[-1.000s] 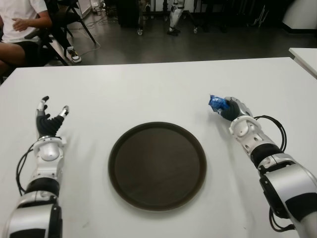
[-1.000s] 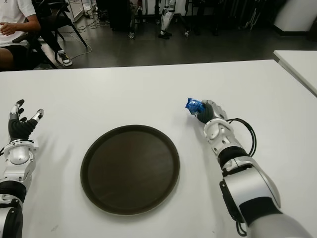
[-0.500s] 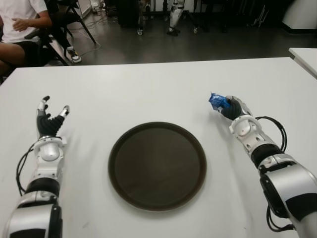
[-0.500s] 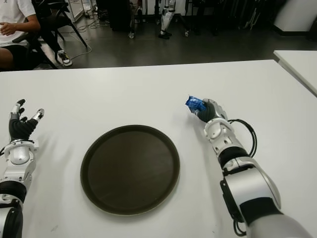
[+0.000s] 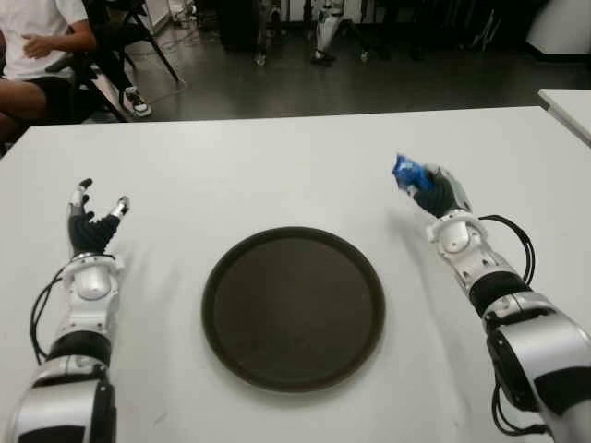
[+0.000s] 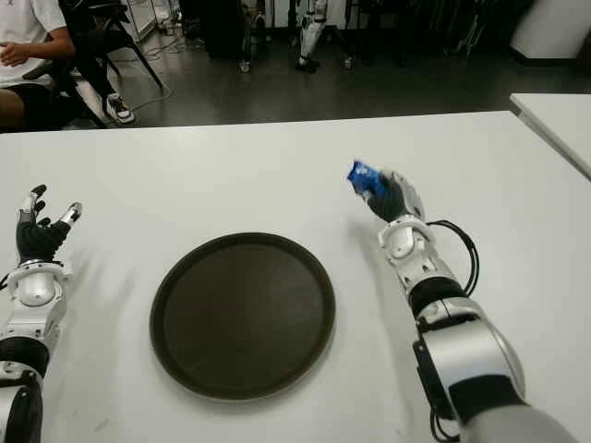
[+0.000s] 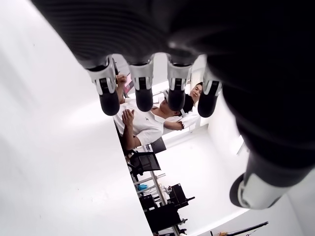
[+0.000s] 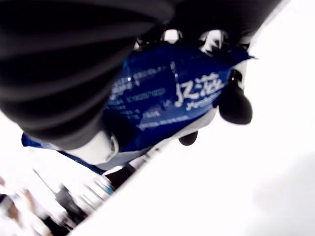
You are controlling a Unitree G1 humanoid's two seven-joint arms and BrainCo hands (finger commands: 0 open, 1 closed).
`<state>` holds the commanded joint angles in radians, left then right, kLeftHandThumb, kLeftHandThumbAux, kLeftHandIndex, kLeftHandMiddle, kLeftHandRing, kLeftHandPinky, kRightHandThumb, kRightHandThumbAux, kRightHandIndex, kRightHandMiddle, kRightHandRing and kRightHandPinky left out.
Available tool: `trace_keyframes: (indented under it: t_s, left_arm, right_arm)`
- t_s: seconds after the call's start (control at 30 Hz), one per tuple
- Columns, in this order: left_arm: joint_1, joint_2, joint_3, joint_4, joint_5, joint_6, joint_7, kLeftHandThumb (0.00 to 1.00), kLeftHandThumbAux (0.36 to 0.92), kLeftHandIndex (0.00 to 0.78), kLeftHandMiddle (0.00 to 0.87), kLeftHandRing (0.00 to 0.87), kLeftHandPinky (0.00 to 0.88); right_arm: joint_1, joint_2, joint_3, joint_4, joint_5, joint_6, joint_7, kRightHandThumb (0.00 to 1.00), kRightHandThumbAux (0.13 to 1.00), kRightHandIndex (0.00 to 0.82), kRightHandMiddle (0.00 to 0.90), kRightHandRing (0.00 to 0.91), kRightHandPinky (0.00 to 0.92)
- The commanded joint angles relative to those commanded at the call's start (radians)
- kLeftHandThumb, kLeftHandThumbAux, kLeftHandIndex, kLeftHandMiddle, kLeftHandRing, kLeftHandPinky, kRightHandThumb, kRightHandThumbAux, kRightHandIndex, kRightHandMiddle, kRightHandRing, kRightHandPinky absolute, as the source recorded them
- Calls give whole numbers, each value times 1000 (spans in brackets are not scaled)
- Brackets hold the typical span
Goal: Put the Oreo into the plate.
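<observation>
A white bench (image 5: 277, 166) fills the frame, a dark round plate (image 5: 293, 307) at centre. My right hand (image 5: 441, 196), centre right, has its fingers closed around the blue Oreo (image 5: 404, 172) packet, raised off the bench. I should carry it left over the plate before releasing. My left hand (image 5: 90, 231), fingers spread and empty, shows at far left.

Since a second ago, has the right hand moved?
Yes. The right hand, shut on the Oreo pack, has risen and shifted away from the plate toward the table's far edge.
</observation>
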<state>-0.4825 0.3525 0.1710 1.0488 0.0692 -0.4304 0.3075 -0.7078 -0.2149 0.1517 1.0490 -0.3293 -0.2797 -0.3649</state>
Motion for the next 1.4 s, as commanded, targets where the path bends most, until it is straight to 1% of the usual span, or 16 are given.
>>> trace_keyframes:
  t_s: [0.03, 0.1, 0.17, 0.33, 0.43, 0.53, 0.77, 0.93, 1.03, 1.07, 1.1, 1.13, 1.17, 1.27, 1.37, 1.4]
  left_arm:
    - [0, 0, 0, -1, 0, 1, 0, 0, 672, 0, 0, 0, 0]
    - [0, -4, 1, -7, -2, 9, 1, 0, 672, 0, 0, 0, 0]
    - [0, -7, 1, -10, -4, 14, 2, 0, 680, 0, 0, 0, 0]
    - [-2, -7, -1, -7, 1, 22, 12, 0, 694, 0, 0, 0, 0]
    - [-4, -5, -7, 1, 13, 25, 26, 0, 690, 0, 0, 0, 0]
    - [-5, -4, -8, 4, 14, 22, 27, 0, 688, 0, 0, 0, 0]
    - [-7, -6, -4, 8, 5, 15, 15, 0, 687, 0, 0, 0, 0]
    - [-5, -6, -5, 8, 5, 8, 19, 0, 679, 0, 0, 0, 0]
    - [-5, -6, -3, 10, 3, 8, 18, 0, 679, 0, 0, 0, 0]
    - [-6, -7, -3, 11, 3, 8, 17, 0, 678, 0, 0, 0, 0]
    - [-6, -7, -4, 12, 3, 8, 17, 0, 678, 0, 0, 0, 0]
    - [-6, -7, -4, 12, 3, 7, 17, 0, 678, 0, 0, 0, 0]
    - [-7, -6, -4, 14, 3, 6, 15, 0, 677, 0, 0, 0, 0]
    - [-7, -3, -5, 19, 2, 2, 9, 0, 684, 0, 0, 0, 0]
    - [-7, -1, -5, 22, 3, -2, 6, 0, 694, 0, 0, 0, 0]
    - [-8, -1, -4, 26, 1, -4, 2, 0, 696, 0, 0, 0, 0]
  right_arm:
    - [11, 2, -2, -25, 3, -3, -1, 725, 709, 441, 828, 819, 813]
    - [86, 17, -9, -202, 17, -20, 5, 728, 708, 441, 841, 830, 826]
    - [134, 26, -17, -313, 32, -46, 17, 729, 708, 441, 849, 837, 832]
    - [179, 42, -32, -392, 69, -104, 52, 728, 707, 442, 851, 834, 834]
    - [202, 61, -41, -420, 103, -159, 85, 731, 706, 442, 853, 836, 842]
    - [211, 85, -53, -430, 147, -212, 129, 737, 705, 442, 854, 838, 846]
    - [214, 109, -81, -433, 230, -268, 234, 743, 704, 441, 856, 844, 855]
    - [221, 117, -86, -447, 235, -276, 267, 745, 704, 441, 851, 843, 857]
    - [232, 121, -79, -464, 218, -264, 276, 746, 704, 441, 845, 839, 857]
    - [235, 124, -72, -462, 205, -260, 272, 786, 692, 435, 731, 830, 848]
    - [237, 127, -68, -460, 196, -258, 270, 812, 684, 430, 657, 825, 842]
    - [238, 129, -67, -459, 190, -256, 268, 821, 681, 429, 630, 823, 839]
    - [226, 137, -63, -436, 178, -256, 257, 834, 677, 426, 593, 820, 836]
    - [207, 158, -53, -393, 139, -253, 217, 849, 674, 419, 541, 820, 839]
    - [207, 171, -47, -381, 116, -254, 192, 853, 673, 418, 522, 820, 839]
    - [210, 184, -39, -373, 106, -259, 182, 854, 673, 418, 520, 820, 839]
